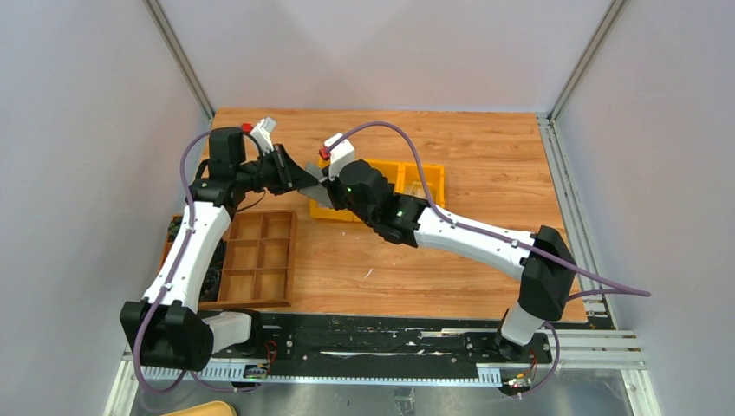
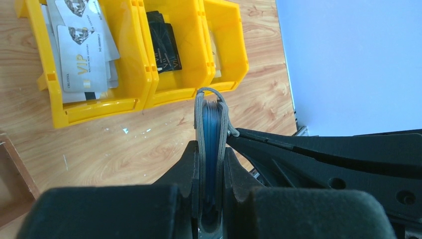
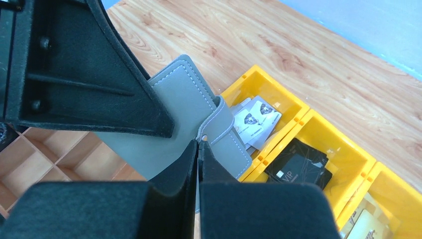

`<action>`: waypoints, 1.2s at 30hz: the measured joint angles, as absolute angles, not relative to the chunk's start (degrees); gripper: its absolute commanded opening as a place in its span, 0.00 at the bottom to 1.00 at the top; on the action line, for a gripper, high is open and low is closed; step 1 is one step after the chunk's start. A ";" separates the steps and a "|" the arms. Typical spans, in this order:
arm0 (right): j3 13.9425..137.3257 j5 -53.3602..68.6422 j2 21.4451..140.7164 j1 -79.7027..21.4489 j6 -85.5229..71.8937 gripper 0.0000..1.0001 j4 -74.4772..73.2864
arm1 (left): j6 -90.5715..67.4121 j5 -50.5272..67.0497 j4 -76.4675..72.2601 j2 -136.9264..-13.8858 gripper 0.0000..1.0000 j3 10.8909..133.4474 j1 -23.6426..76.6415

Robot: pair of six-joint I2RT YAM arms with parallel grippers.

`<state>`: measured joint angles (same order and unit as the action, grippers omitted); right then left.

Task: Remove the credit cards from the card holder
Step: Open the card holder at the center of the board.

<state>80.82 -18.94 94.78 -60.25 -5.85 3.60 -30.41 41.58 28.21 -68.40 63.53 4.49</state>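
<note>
Left claw [image 2: 210,149] pinching card holder [image 2: 209,117] edge-on, aloft just left of yellow bins [image 2: 144,64]. Right claw [image 3: 198,147] pressed together at closing tab [image 3: 222,119]; bite looks marginal. Risk: if I pull, tab slips free, or holder twists from left claw.

Seen edge-on, the card holder [image 2: 210,119] had its lower end buried in the left tool [image 2: 211,154]; a blue layer inside, possibly lining, was unclear. Binned credit cards [image 2: 82,55] were cropped at top.
</note>
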 measured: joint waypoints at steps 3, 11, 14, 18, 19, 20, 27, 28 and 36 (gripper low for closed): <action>80.77 -19.79 94.78 -60.47 -4.84 0.00 4.54 | -30.41 41.85 28.12 -68.38 0.00 63.77 4.19; 78.78 -27.79 93.95 -58.72 -2.92 0.00 6.85 | -30.00 45.15 32.42 -66.70 0.00 63.90 4.10; 78.39 -27.99 93.41 -58.81 -2.76 0.35 7.09 | -28.99 45.67 33.36 -66.11 0.00 63.90 4.10; 79.22 -20.45 92.40 -56.36 -4.80 0.62 4.05 | -26.17 45.54 35.51 -65.91 0.00 63.92 4.10; 79.57 -16.32 92.07 -54.57 -6.63 0.65 3.07 | -25.21 45.45 36.21 -65.91 0.00 63.99 4.10; 79.59 -11.70 91.64 -52.60 -8.43 0.67 2.46 | -24.34 45.45 36.80 -65.91 0.00 64.07 4.10; 69.36 23.81 85.08 -33.28 -26.57 0.75 11.66 | -19.66 47.99 39.20 -65.91 0.00 66.41 4.10; 67.35 27.64 84.34 -32.36 -29.17 0.76 13.87 | -19.49 48.53 39.16 -65.89 0.00 66.74 4.10; 56.55 48.05 85.41 -32.64 -45.58 0.77 36.07 | -20.21 52.29 37.01 -65.49 0.00 68.49 4.10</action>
<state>56.55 48.05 85.41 -32.64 -45.58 36.07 -20.21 52.29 37.01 -65.49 68.49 4.10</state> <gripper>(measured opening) 0.765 0.124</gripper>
